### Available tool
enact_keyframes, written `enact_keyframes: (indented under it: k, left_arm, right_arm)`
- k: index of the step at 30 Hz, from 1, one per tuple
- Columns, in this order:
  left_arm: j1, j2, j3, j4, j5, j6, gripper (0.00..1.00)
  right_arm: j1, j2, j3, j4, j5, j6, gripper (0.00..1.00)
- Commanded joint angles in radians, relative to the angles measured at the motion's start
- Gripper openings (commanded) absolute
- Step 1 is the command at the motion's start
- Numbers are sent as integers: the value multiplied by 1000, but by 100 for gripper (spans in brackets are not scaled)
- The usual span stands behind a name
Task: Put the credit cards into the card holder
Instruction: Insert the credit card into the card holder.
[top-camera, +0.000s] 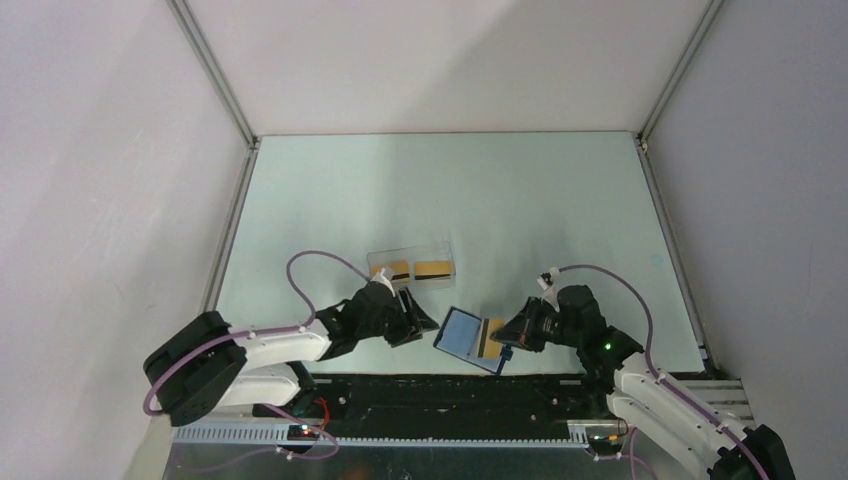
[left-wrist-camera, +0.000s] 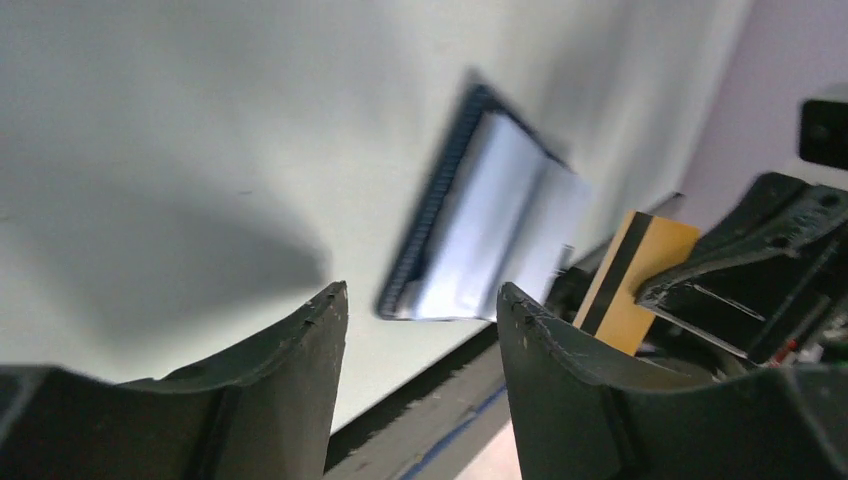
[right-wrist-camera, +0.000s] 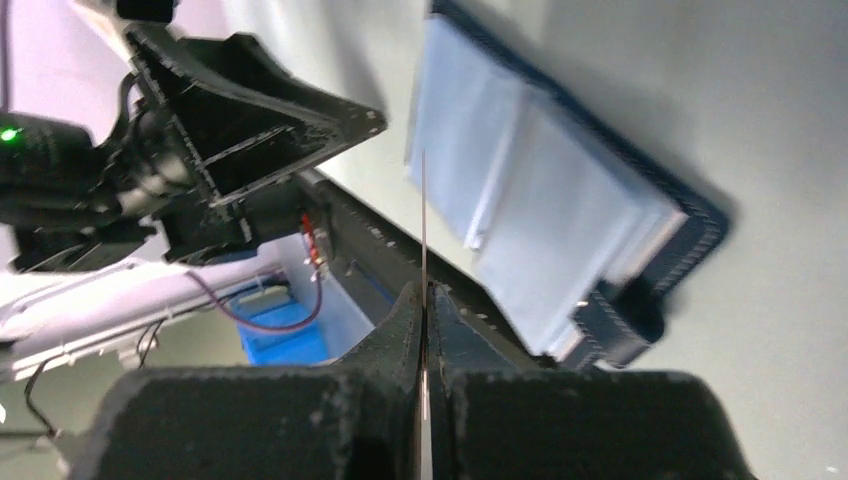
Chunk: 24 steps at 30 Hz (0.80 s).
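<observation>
The card holder (top-camera: 462, 333) is open near the table's front edge, its light blue slots (right-wrist-camera: 540, 200) facing up and its snap tab (right-wrist-camera: 620, 322) at one end. My right gripper (top-camera: 507, 336) is shut on a gold-tan credit card (top-camera: 491, 338) with a dark stripe, held over the holder's right half. In the right wrist view that credit card (right-wrist-camera: 424, 220) shows as a thin line rising from the gripper (right-wrist-camera: 426, 296). My left gripper (top-camera: 420, 322) is open and holds nothing, just left of the card holder (left-wrist-camera: 490, 215). From that side the held card (left-wrist-camera: 636, 280) shows behind the holder.
A clear plastic tray (top-camera: 410, 251) lies behind the left gripper with two more gold cards (top-camera: 395, 271) (top-camera: 434, 269) in it. The dark base rail (top-camera: 440, 395) runs along the table's near edge, close under the holder.
</observation>
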Motion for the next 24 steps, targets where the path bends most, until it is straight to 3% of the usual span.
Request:
enact_keyframes:
  k: [1, 6, 9, 15, 24]
  left_arm:
    - [6, 73, 67, -215, -86, 37, 59]
    - [-4, 207, 123, -197, 3, 25, 49]
    - [-29, 266, 150, -190, 19, -12, 25]
    - [-72, 283, 142, -184, 6, -95, 2]
    - [-132, 220, 66, -157, -52, -247, 0]
  right_arm:
    - [7, -4, -34, 7, 129, 26, 0]
    - [5, 20, -84, 54, 190, 23, 0]
    - [5, 55, -100, 99, 194, 19, 0]
    - [-1, 166, -119, 244, 184, 2, 0]
    - [-8, 308, -97, 402, 132, -12, 0]
